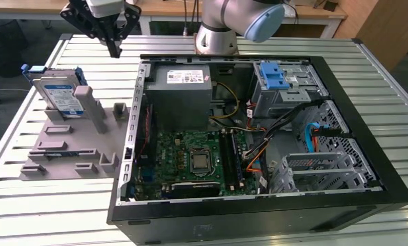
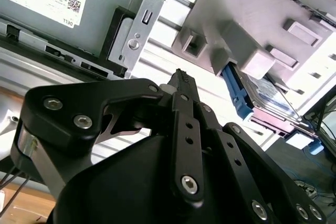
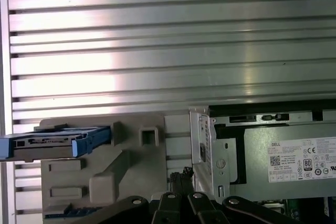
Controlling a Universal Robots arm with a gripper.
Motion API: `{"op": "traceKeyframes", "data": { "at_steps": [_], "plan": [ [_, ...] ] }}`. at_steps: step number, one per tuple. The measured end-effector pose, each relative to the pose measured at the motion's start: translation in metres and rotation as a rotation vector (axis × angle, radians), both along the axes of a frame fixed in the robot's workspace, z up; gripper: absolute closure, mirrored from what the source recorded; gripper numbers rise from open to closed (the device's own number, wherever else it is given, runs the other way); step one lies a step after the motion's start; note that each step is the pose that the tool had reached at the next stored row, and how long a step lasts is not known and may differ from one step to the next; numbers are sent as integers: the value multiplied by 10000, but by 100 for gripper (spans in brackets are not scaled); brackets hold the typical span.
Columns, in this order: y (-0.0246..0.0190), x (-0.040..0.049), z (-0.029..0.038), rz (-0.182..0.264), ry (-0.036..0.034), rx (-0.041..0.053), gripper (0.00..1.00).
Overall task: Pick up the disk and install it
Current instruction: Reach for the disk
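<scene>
The disk (image 1: 59,95) is a silver drive with a blue-and-white label in a blue carrier. It stands on edge in a grey holder (image 1: 74,148) at the exterior view's left. The disk (image 3: 50,142) is seen edge-on in the first wrist view, and the disk (image 2: 265,97) peeks from behind the holder in the second wrist view. My gripper (image 1: 114,50) hangs above the slatted table, behind the holder and beside the computer case's far corner. Its black fingers (image 2: 181,80) are shut together and hold nothing. The gripper (image 3: 184,174) is well apart from the disk.
An open black computer case (image 1: 259,215) fills the table's middle and right. Inside are a grey power supply box (image 1: 180,97) with a white sticker, a blue latch (image 1: 272,77) on the drive cage, and a green motherboard (image 1: 190,159). Bare slatted table (image 1: 67,215) lies in front of the holder.
</scene>
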State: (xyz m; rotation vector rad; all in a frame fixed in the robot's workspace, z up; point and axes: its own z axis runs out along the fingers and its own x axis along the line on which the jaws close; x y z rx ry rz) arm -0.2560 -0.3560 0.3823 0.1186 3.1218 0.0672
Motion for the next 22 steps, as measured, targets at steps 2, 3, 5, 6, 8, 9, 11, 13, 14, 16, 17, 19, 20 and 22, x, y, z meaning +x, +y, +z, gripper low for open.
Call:
{"op": "traceKeyframes", "data": {
  "at_steps": [2, 3, 5, 6, 8, 9, 11, 13, 14, 16, 17, 19, 20, 22],
  "plan": [
    [10, -20, -2, -1, 3, 0, 89],
    [15, -29, -3, -1, 5, 0, 89],
    [23, -48, -6, 0, 9, 1, 89],
    [28, -58, -7, 0, 11, 0, 89],
    [37, -77, -9, 0, 14, 0, 89],
    [41, -87, -10, 0, 16, 0, 89],
    [49, -106, -12, 1, 19, 1, 89],
    [57, -125, -14, 0, 24, 0, 89],
    [62, -135, -16, 0, 25, 1, 89],
    [71, -156, -18, 0, 30, 0, 89],
    [75, -166, -19, 0, 31, 0, 89],
    [82, -188, -20, 0, 36, 0, 89],
    [85, -199, -21, 0, 37, 0, 89],
    [91, -222, -24, 0, 40, 0, 89]
  ]
}}
